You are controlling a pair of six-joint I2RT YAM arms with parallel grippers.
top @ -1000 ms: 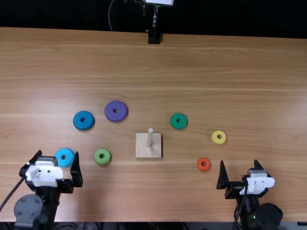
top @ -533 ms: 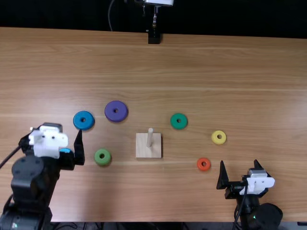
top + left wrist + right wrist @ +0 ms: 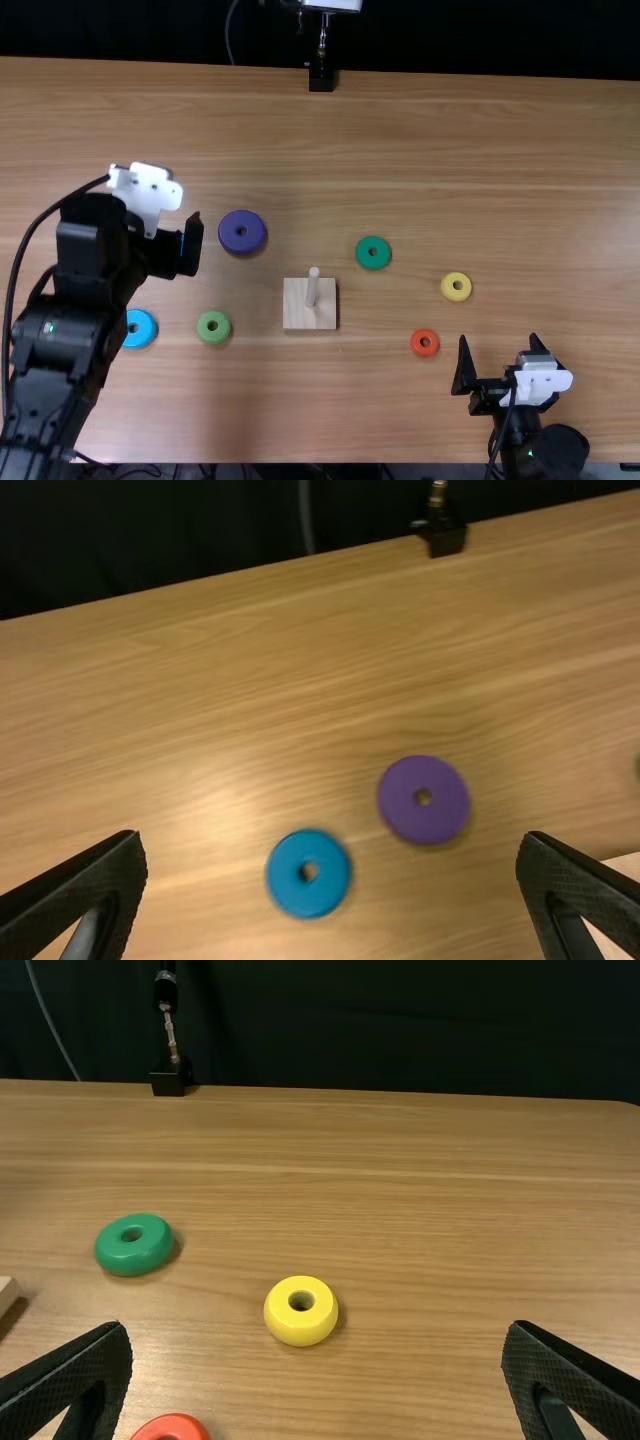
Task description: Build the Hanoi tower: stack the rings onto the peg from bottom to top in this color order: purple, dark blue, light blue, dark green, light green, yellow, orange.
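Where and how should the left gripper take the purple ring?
Probably the outer rim of the purple ring, left gripper straddling it from above: it lies flat, touching no other ring, and its hole looks too small for an inside grip.

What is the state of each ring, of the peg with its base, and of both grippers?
Purple ring: flat, unstacked
Dark blue ring: flat, unstacked
Light blue ring: flat, unstacked
Dark green ring: flat, unstacked
Light green ring: flat, unstacked
Yellow ring: flat, unstacked
Orange ring: flat, unstacked
Peg: upright, bare
Base: flat on table
Left gripper: open, empty
Right gripper: open, empty
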